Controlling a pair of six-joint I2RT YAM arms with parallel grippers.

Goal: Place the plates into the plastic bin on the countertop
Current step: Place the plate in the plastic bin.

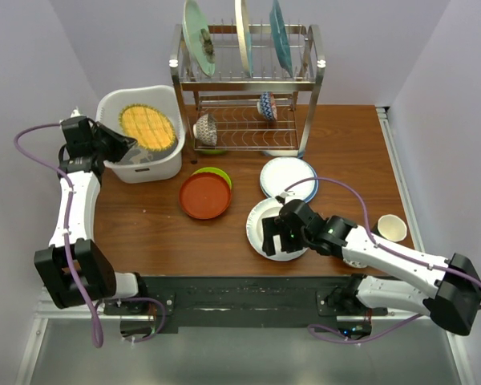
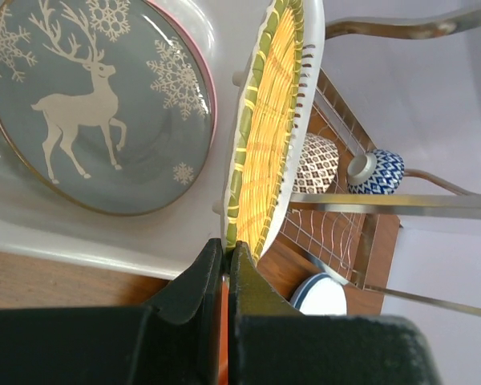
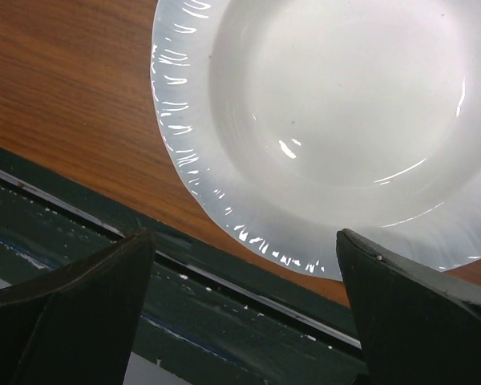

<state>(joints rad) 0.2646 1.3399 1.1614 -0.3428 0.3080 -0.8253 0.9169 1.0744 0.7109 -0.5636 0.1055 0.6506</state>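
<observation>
Nearest, well right of the white perforated plastic bin (image 1: pixel 156 170), the right claw (image 3: pixel 244 241) hangs wide open over the near rim of the round white plate (image 3: pixel 337 104) on the brown wooden bench (image 1: pixel 144 216). At the bin, the left claw (image 2: pixel 227 245) is pinched on the edge of the round woven yellow plate (image 2: pixel 264 144), which stands steeply tilted ahead of it, above the grey deer plate (image 2: pixel 88 104) lying inside.

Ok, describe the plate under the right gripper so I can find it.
On the countertop, look at the near edge, right of the orange-red plate. The white plate lies there under the open right gripper; unlike the blue-rimmed plate behind, it is all white.
</observation>
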